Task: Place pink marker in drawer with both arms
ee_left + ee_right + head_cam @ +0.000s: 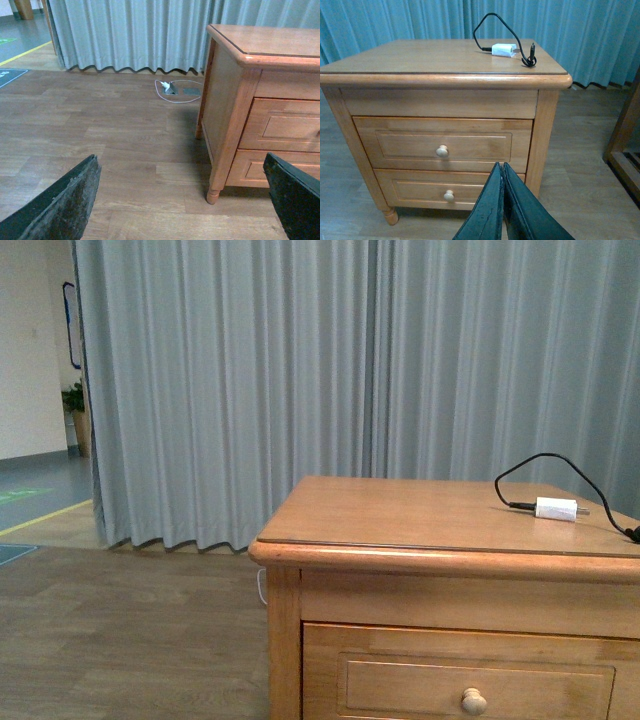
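Setting: wood-plank floor [125, 150] lay under both wrists, with a honey-coloured nightstand [450, 515] beyond and a grey curtain [250, 390] behind it.
Right gripper: the right gripper [502, 200] had its 2 fingers pressed together, holding nothing, and hung low in front of the nightstand, level with the lower drawer.
Left gripper: the left gripper [185, 200] had its 2 fingers spread wide apart, empty, aimed at bare floor with the nightstand's corner leg just ahead and off to one side.
Lower drawer: the lower drawer [420, 187] sat closed, directly ahead of the right fingertips and nearest to them.
Drawer: the drawer [442, 145], above and beyond the right fingertips, was fully closed; its round knob [442, 151] was untouched.
Nightstand top: a white charger [503, 49] with a black cable [490, 22] lay farthest from the right gripper, near the right side.
Pink marker: not visible in any view; its place could not be told.
Progress: judged at the very start, with nothing done.
Left to do: opening the drawer, finding and grasping the marker, placing it inside.
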